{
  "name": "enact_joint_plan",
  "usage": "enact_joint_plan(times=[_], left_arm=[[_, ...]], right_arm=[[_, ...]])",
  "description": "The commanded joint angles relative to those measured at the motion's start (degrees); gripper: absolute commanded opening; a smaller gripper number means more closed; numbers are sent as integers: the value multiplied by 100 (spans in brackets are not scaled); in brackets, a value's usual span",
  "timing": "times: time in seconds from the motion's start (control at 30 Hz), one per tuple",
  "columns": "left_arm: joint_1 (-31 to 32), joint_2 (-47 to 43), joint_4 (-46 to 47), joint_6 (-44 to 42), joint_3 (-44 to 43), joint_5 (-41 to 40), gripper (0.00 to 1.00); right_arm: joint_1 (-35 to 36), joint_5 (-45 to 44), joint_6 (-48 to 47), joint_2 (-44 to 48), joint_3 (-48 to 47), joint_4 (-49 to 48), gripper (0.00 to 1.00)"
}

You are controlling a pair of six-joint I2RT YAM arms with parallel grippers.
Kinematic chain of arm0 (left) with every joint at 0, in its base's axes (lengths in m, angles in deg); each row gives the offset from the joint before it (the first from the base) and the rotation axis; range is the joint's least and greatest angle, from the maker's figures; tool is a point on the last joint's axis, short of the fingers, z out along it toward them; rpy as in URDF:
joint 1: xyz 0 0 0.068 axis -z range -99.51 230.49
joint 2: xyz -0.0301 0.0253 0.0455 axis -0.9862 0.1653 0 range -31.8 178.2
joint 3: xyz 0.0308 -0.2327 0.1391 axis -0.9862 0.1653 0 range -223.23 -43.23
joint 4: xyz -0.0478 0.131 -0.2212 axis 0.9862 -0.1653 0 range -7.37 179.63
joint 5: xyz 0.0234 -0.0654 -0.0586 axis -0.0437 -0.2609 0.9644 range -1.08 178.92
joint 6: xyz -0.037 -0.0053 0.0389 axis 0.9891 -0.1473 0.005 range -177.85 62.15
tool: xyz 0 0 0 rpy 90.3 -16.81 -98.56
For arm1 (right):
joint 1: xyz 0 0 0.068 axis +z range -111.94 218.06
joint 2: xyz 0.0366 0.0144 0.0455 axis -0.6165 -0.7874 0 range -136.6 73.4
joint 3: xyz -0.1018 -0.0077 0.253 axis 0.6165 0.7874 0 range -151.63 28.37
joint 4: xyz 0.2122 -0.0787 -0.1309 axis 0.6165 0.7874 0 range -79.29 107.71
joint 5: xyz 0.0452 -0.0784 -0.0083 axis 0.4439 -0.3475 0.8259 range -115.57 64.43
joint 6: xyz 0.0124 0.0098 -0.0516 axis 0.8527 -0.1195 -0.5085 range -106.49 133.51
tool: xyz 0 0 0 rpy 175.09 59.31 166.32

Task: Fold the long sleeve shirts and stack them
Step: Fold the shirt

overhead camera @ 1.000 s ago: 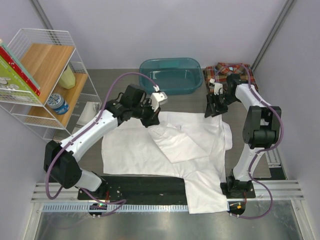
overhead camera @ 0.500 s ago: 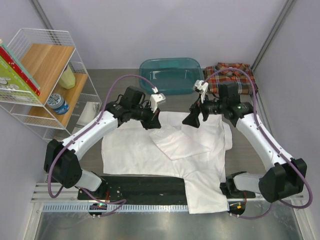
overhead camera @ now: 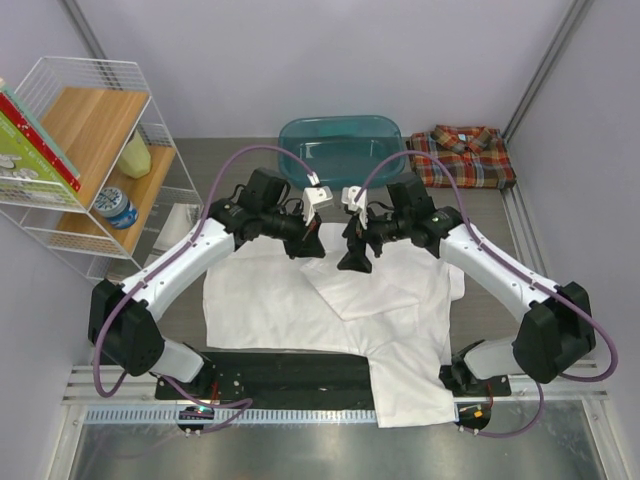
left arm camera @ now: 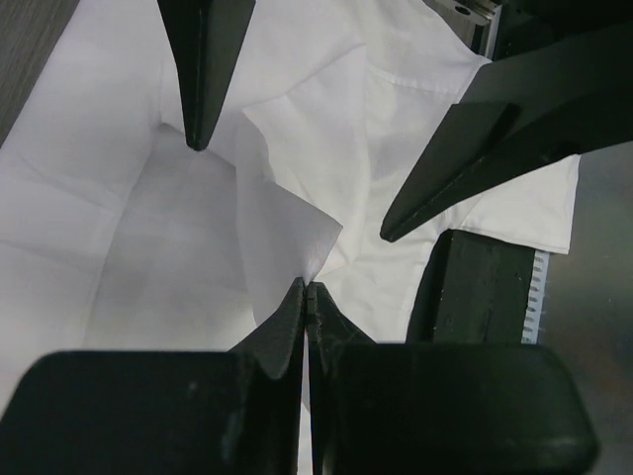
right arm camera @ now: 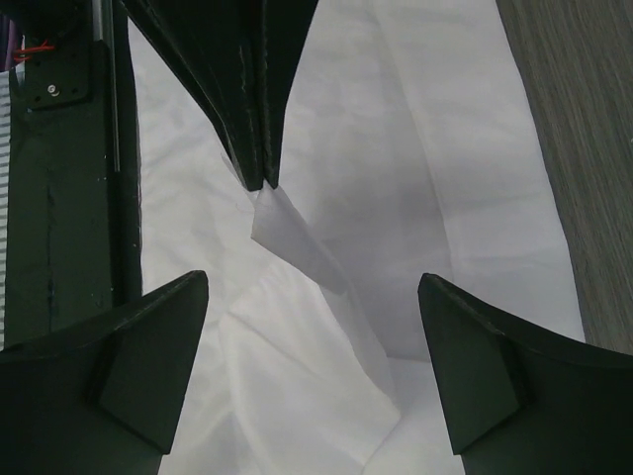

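Fold of white shirt [overhead camera: 270, 300] clenched in left gripper [left arm camera: 308, 289]; right gripper [right arm camera: 314, 282] spread open, just beyond it.

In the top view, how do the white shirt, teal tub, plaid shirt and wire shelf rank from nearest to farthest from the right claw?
From the right claw:
1. The white shirt, directly beneath it.
2. The teal tub, just beyond, centre back.
3. The plaid shirt, back right corner.
4. The wire shelf, far left.

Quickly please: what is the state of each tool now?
Left tool: closed, pinching a fold of the white shirt.
Right tool: open, holding nothing.
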Motion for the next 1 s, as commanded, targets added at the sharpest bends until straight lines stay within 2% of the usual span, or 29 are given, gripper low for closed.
enact_joint_plan(times=[0.0,0.07,0.1,0.17,0.27,0.3,0.57,0.63,0.67,0.7,0.77,0.83,0.87,0.93,0.97], left_arm=[[-3,-36,-31,-151,-224,169,0],[-3,-27,5,-124,-224,212,0],[6,-36,40,-98,-224,221,0],[-3,-10,57,-89,-233,247,0],[-3,-18,101,-98,-233,292,0],[6,-10,119,-72,-233,309,0],[6,-106,216,-10,-83,231,2],[-3,-133,163,-123,-92,3,16],[-3,-150,120,-203,-75,-146,34],[-12,-176,41,-308,-57,-435,39],[-99,-238,-196,-1018,-31,-1121,46],[-511,-177,-662,-1703,48,-1264,44],[-687,-125,-802,-2428,162,-1429,43],[-1205,190,-1066,-3196,268,-1650,44],[-1364,323,-1085,-3888,286,-1903,43]], right_arm=[[198,54,-93,-80,-125,-458,83],[260,53,-14,-106,-98,-545,73],[269,62,82,-106,-72,-615,61],[287,89,302,-63,16,-748,49],[304,106,399,-1,60,-748,20],[304,89,399,16,60,-722,4],[304,10,347,175,148,-397,1],[304,-121,346,184,96,-283,1],[304,-174,320,201,86,-221,1],[296,-210,233,245,69,-142,1],[243,-289,215,446,86,139,1],[190,-280,171,666,243,384,1],[173,-333,153,989,332,412,1],[137,-403,292,1333,560,456,1],[111,-421,381,1596,604,474,1]])
